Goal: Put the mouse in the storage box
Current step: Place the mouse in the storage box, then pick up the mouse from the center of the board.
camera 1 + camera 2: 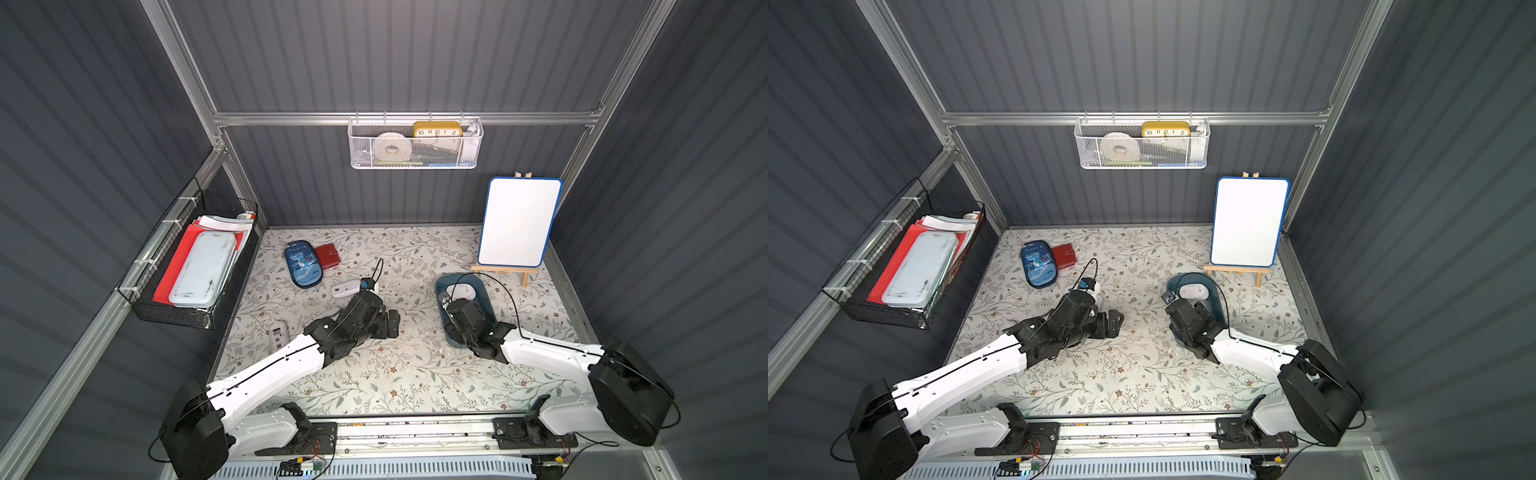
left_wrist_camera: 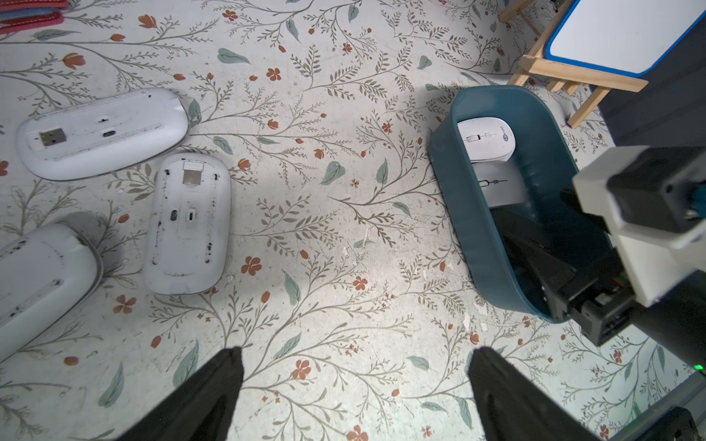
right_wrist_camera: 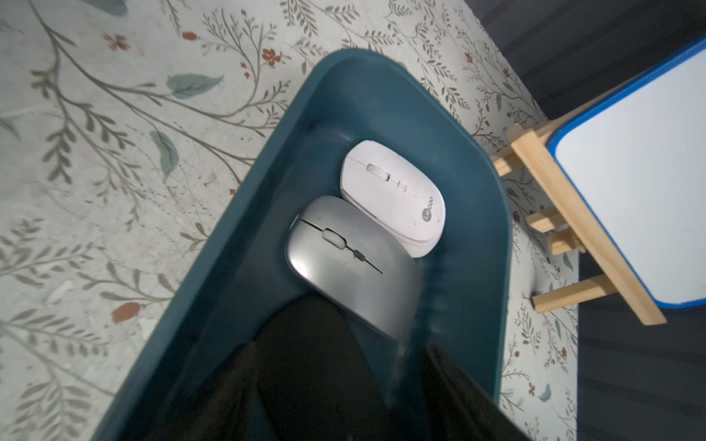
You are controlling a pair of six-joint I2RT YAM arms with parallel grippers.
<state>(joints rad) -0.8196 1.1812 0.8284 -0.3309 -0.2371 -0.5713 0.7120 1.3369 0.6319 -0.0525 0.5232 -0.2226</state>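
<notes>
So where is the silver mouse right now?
In the right wrist view the silver mouse lies inside the storage box, beside the white mouse, on the table's right side near the easel.

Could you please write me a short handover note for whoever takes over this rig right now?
The left gripper is open and empty, over the table.
The right gripper is open over the storage box, its fingers either side of a black mouse, which looks released.
Done: the silver mouse and a white mouse lie side by side in the box.
Left: three more mice lie underside up on the table near the left arm and still need boxing.
</notes>
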